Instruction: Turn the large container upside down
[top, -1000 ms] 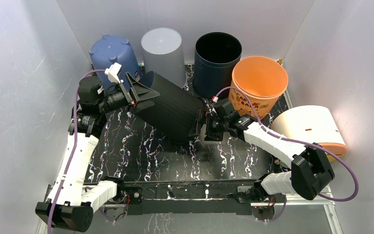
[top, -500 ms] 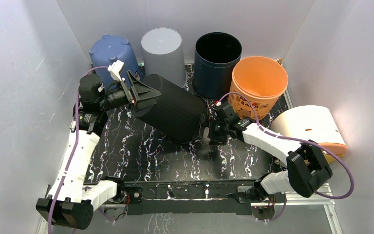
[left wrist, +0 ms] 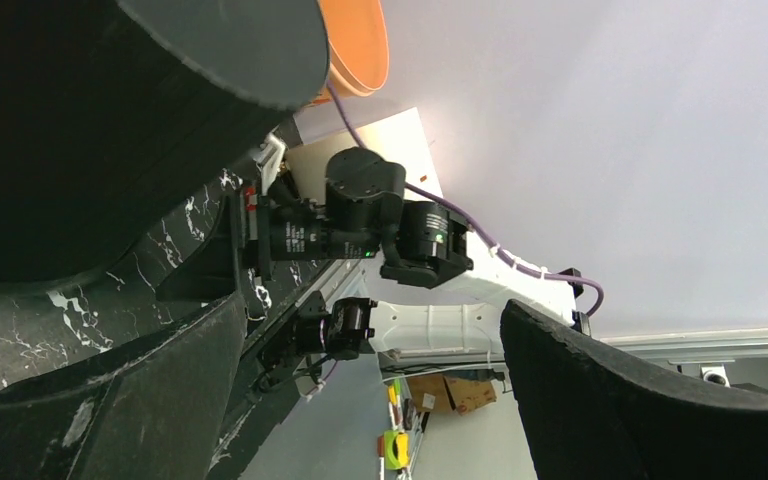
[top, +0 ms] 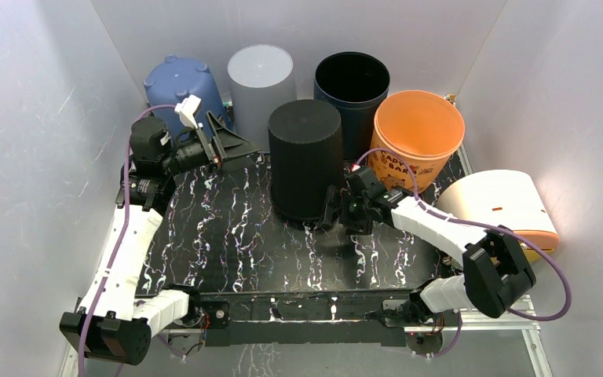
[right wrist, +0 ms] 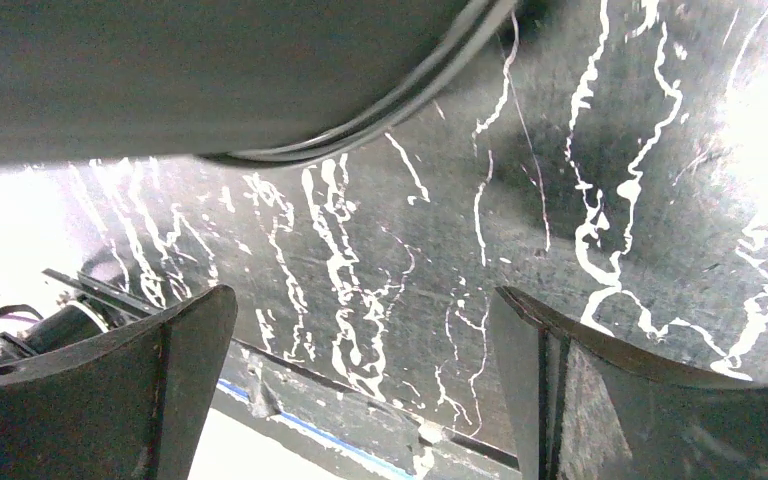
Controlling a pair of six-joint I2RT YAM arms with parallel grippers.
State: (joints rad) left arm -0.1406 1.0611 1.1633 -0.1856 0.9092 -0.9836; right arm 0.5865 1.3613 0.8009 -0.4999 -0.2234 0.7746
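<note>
The large black ribbed container (top: pixel 305 159) stands upside down, closed bottom up, on the black marble mat (top: pixel 228 236) in the middle. My left gripper (top: pixel 239 146) is open and empty, just left of the container and apart from it. My right gripper (top: pixel 332 210) is open and empty, low by the container's right base. The container's dark wall fills the upper left of the left wrist view (left wrist: pixel 110 120), and its lower rim (right wrist: pixel 260 90) rests on the mat in the right wrist view.
Behind stand an upturned blue bucket (top: pixel 182 88), an upturned grey bin (top: pixel 261 78), an open dark navy bin (top: pixel 352 88) and an orange bucket (top: pixel 418 133). A cream container (top: pixel 498 206) lies on its side at the right. White walls enclose the mat.
The black container went from lying tilted between both grippers to standing upside down on the mat. My left gripper has stayed open and in place; my right gripper sits lower by its base.
</note>
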